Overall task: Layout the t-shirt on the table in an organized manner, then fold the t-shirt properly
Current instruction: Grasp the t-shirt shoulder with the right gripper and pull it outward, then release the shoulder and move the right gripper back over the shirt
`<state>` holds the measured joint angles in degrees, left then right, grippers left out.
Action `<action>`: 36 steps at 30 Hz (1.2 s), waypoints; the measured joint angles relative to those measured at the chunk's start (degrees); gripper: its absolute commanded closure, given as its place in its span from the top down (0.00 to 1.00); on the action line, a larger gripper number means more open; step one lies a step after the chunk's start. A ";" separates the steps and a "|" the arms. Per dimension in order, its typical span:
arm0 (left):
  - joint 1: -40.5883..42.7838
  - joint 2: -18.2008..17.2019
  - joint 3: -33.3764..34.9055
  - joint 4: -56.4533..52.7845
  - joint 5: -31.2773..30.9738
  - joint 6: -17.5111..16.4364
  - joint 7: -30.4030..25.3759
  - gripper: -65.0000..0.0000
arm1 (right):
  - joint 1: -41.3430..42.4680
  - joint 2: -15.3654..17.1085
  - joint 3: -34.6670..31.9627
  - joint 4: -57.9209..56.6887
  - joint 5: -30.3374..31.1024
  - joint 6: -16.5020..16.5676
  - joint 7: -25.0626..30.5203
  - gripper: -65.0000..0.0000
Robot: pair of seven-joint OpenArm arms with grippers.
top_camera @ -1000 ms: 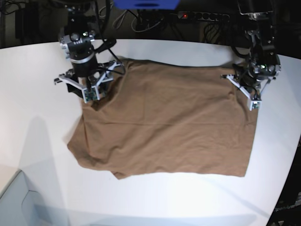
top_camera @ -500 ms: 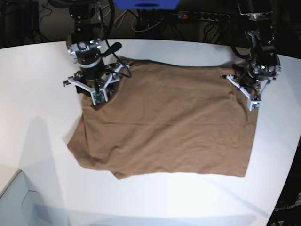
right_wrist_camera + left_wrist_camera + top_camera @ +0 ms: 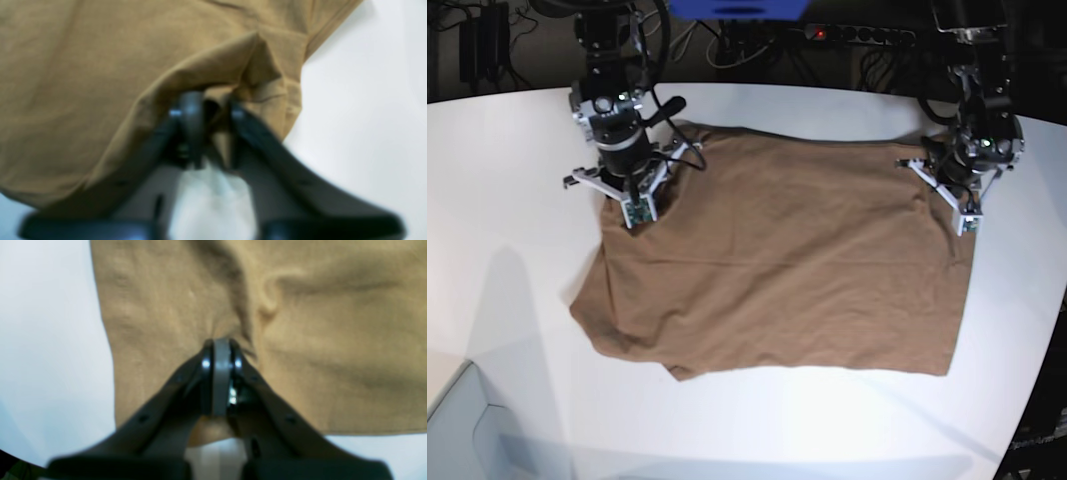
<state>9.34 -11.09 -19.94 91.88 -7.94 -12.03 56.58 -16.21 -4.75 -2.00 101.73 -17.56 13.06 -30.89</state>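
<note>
Left wrist view: we find one t-shirt (image 3: pixel 300 340) filling the centre and right of the frame, its side edge running down the left third and its lower edge crossing at lower right. Bare table (image 3: pixel 50 356) lies along the whole left side and in a strip at the bottom right, so there is open room on both. One gripper shows, the left gripper (image 3: pixel 220 346), reaching up from the bottom centre with its jaws pressed together on a pinch of the cloth, from which creases radiate.

Right wrist view: the shirt covers the upper and left parts, with a raised fold at centre and a hem edge slanting down from the upper right. White table is free down the right side. The right gripper (image 3: pixel 208 103) rises from the bottom; the picture is blurred, but its jaws appear to be closing on the bunched fold.

Base view: we count one shirt, one table and two arms. The shirt lies spread across the middle of the table, with clear white surface at left, bottom and far right. One arm stands over the shirt's upper left corner, the other over its upper right corner, both pointing downward.
</note>
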 measured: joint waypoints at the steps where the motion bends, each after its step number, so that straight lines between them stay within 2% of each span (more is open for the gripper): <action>1: 0.00 0.00 0.00 0.00 0.00 -0.02 -0.02 0.00 | -0.02 0.00 0.00 0.04 0.00 -0.02 -0.13 0.00; 5: -0.20 0.02 0.04 0.00 0.00 0.00 0.22 0.00 | -1.38 -0.02 0.55 1.31 0.00 -0.07 -0.63 0.00; 10: -1.22 0.17 0.20 -0.63 0.00 0.00 0.61 0.00 | -7.37 -0.55 3.34 11.69 -0.07 -0.61 -0.90 0.00; 14: -1.22 0.17 0.17 -0.63 -0.02 0.00 0.59 0.00 | -11.50 -2.82 6.16 13.07 0.20 -0.61 0.09 0.00; 17: -1.20 0.20 0.15 -0.63 -0.02 0.00 0.42 0.00 | -16.28 -3.78 5.77 12.76 0.15 -0.42 -0.42 0.00; 22: -1.27 0.66 0.20 -0.59 0.04 -0.02 0.35 0.00 | -22.73 -3.96 -2.62 12.81 0.15 -0.39 -0.02 0.00; 28: -1.25 0.81 0.22 -0.31 0.00 -0.02 0.42 0.00 | -25.44 -3.98 -11.41 12.81 0.00 -0.44 0.07 0.00; 31: -1.25 0.76 0.13 -0.31 -0.02 -0.02 0.42 0.00 | -25.42 -3.96 -11.56 12.87 -0.04 -0.76 -0.17 0.10; 36: -0.92 0.46 0.04 -0.22 -0.15 -0.02 0.42 0.00 | -25.44 -3.34 -10.23 12.87 -0.02 -0.66 -0.35 0.39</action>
<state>8.43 -10.63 -19.90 91.66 -8.10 -12.05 56.99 -41.65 -8.10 -12.23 114.61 -17.58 12.40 -31.24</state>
